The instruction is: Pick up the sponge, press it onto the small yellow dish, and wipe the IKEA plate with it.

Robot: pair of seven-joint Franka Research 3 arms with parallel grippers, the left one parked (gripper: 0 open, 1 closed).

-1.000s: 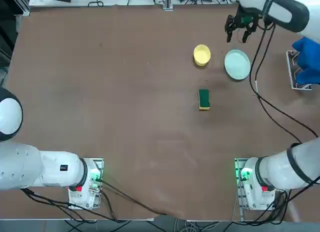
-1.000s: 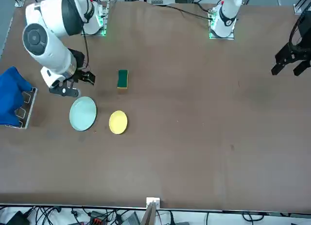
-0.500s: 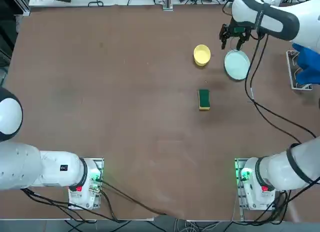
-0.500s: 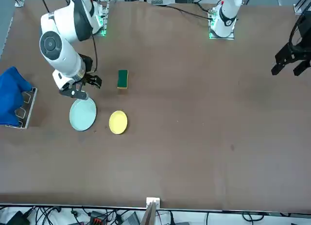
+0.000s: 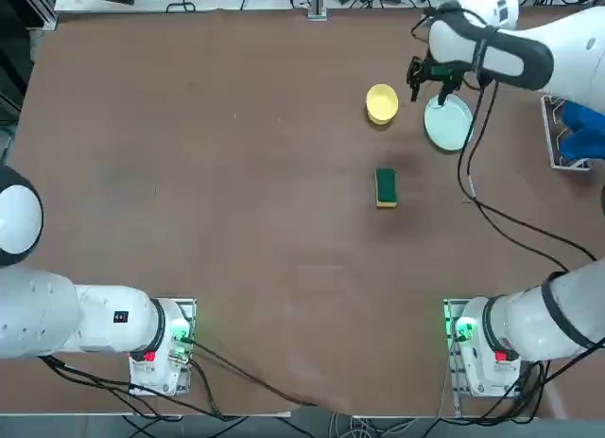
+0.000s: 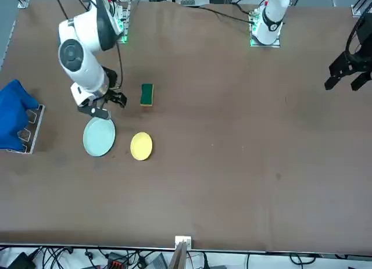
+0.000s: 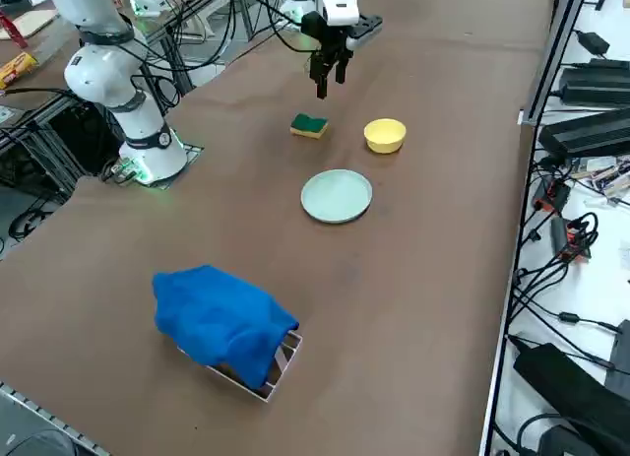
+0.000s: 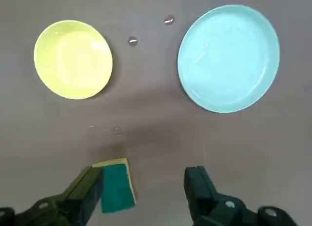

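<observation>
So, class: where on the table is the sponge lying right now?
In the top view the sponge lies alone on the brown table, right of centre, nearer the robot than the small yellow dish and the IKEA plate.

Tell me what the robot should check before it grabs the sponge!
1. Right tool open: ok, fingers spread wide.
2. Tool empty: ok, nothing held.
3. Sponge free on the table, green side up: ok.
4. Tool above the sponge: not ok, it hangs high between the small yellow dish and the IKEA plate.
5. Yellow dish and plate empty: ok.
6. Path to the sponge clear: ok, nothing between.
</observation>
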